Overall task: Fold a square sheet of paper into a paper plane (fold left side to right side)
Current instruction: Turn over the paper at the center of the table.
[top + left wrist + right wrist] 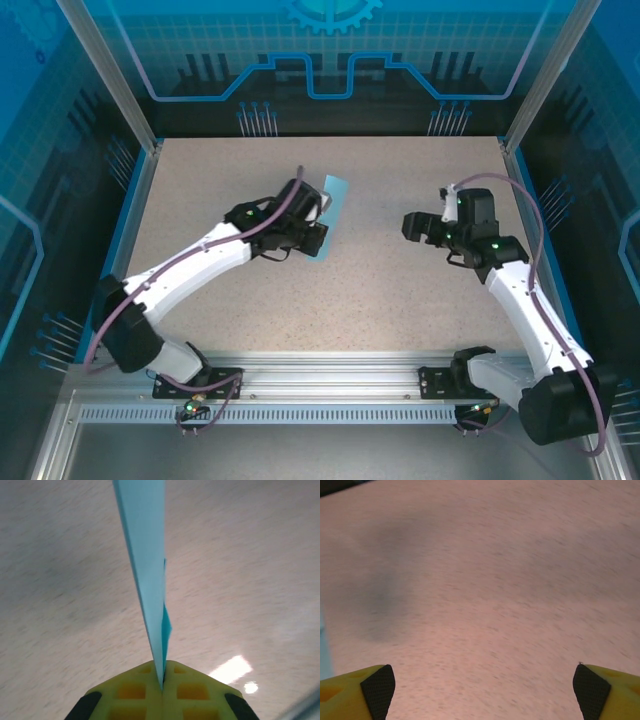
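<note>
Yellow fingertips (pixel 135 692) of the left gripper (pixel 162 682) are seen pressed flat together on the blue sheet of paper (pixel 147 555). The sheet is pinched at its near end and presented edge-on, running away toward 12 o'clock in the left wrist view. A second, darker layer is glimpsed just behind the front one, so the sheet is judged to be already folded over; how far cannot be told.

In the top view the paper (pixel 337 195) is found at about 12 o'clock of the centre of the table (pixel 400 300). Its long axis is laid from 1 to 7 o'clock, with the left gripper (pixel 315 238) at the 7 o'clock end. The right gripper (pixel 420 226) is held well apart at 3 o'clock of the paper, jaws spread wide and nothing between them.

Such paper is judged very light, thin and limp. Sagging from a single pinch, sliding on the smooth tabletop and stray creasing or tearing under a hard pull are to be expected. It is best taken by a shallow pinch at an edge or corner near the crease.
</note>
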{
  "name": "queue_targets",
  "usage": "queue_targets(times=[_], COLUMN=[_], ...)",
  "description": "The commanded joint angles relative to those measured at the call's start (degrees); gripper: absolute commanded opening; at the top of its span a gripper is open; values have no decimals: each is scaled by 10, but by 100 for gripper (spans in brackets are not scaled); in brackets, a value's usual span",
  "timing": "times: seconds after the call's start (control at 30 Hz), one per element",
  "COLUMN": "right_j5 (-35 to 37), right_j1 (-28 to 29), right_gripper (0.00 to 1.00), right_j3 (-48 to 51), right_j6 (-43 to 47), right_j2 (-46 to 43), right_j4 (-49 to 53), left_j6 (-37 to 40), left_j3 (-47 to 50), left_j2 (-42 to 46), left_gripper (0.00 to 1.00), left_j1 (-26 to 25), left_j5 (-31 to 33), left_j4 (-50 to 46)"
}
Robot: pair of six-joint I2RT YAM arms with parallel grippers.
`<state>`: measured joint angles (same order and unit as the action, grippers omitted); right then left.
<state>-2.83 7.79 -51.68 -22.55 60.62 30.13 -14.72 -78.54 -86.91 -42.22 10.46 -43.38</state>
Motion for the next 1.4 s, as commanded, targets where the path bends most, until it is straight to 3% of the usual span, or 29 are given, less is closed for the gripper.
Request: queue_targets(times=[0.0,0.13,0.23,0.47,0.73,1.1,1.37], right_j5=[43,23,10,-14,-30,-52,-80], right_j1=[-32,-49,-58,-71,-79,-81,-81], right_gripper=[97,97,98,99,99,100,100], right_j3=[28,47,54,65,84,99,103], right_j6=[-32,-43,-50,-58,-67,-68,-61], right_j2=[-12,-16,-17,-20,-31,-32,-31], right_j4=[58,48,40,28,13,4,-1], left_j6=[-59,-134,-204,-294,-286,-262,-229], left_j3=[-47,-88,-125,-210,-230,-248,-239], left_j2=[-48,-124,-175,-290,-351,-392,-379], left_gripper=[0,0,0,0,0,0,24], left_j1=[-32,-59,-60,-60,-50,-26,-4], left_j5=[245,345,344,260,136,42,-55], left_j4=[-150,-227,-269,-324,-277,-226,-168])
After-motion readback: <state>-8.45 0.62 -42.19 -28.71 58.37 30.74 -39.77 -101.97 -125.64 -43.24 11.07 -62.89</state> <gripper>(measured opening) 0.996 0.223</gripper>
